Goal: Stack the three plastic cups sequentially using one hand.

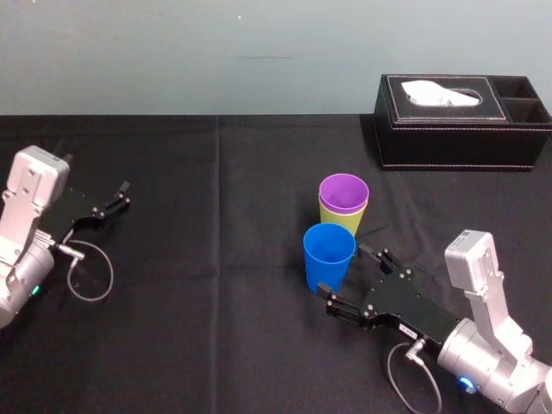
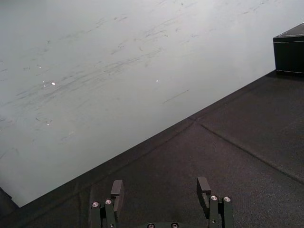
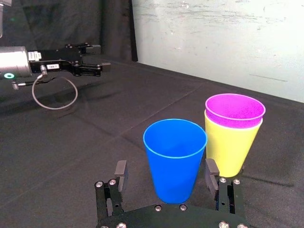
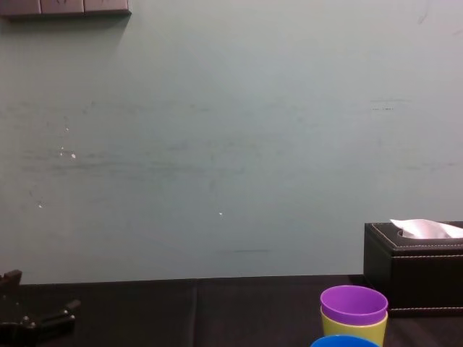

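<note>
A black-clothed counter runs back to a pale wall. At its far right corner sits a black leather tissue box with a white tissue poking from the slot on top. Two open compartments sit at the end of the box nearest the right edge. The box is well apart from the cups, with bare cloth between.

My left pincer rests near the counter's left edge, its fingers apart and holding nothing. A loop of grey cable lies on the cloth beside that arm.

My right pincer lies low over the cloth towards the near right corner, pointing in at the cups. Its two fingers are spread wide.

The blue cup stands upright, right of the counter's middle, mouth up. It sits between my right pincer's fingers, one on each side of its lower wall. A gap shows on at least one side, so the cup is flanked, not clamped.

Just beyond the blue cup, towards the far edge, stands the yellow-green cup, also upright. The purple cup is nested inside it, with only its rim band rising above the yellow-green rim. I cannot tell whether the blue cup touches that pair. The purple and blue cups look hollow inside.
</note>
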Action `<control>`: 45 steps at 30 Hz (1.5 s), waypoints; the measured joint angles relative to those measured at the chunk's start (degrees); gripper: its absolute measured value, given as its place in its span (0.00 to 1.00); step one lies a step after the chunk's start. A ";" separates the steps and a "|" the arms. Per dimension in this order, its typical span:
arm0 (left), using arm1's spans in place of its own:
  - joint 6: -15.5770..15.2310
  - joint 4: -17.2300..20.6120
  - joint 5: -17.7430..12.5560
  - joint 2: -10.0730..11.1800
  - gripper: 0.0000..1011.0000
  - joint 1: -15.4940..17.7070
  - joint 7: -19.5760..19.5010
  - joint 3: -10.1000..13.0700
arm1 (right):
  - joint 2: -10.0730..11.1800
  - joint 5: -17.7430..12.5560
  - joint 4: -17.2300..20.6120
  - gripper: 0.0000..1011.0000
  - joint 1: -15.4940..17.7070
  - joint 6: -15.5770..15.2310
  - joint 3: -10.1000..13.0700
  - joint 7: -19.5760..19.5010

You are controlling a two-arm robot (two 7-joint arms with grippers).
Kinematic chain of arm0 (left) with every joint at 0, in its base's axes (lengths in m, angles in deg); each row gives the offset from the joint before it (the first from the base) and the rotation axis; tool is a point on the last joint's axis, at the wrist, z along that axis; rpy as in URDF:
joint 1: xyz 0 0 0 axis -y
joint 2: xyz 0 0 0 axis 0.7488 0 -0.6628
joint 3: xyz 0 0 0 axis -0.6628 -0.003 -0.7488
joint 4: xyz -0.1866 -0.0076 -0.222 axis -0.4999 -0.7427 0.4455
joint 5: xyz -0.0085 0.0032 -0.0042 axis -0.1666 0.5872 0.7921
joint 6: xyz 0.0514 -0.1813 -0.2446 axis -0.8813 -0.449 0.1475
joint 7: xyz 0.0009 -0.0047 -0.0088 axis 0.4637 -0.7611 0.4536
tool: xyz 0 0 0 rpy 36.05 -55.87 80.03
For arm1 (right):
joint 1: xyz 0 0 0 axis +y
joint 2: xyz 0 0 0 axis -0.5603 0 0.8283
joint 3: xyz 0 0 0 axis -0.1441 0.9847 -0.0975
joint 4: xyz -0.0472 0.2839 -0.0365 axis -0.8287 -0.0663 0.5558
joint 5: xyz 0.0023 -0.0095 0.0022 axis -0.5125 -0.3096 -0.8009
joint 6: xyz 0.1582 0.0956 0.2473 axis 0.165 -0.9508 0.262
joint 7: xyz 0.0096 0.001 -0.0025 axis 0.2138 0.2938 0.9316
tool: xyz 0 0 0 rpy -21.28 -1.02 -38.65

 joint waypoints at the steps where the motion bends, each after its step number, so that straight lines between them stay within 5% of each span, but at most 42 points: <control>1: 0.00 0.00 0.00 0.00 1.00 0.00 0.00 0.00 | -0.15 0.15 -0.24 0.99 -0.16 0.08 -0.07 -0.08; 45: 0.00 0.00 0.00 0.00 1.00 0.00 0.00 0.00 | -4.36 3.01 -4.83 0.99 -5.92 -1.70 -2.36 -2.19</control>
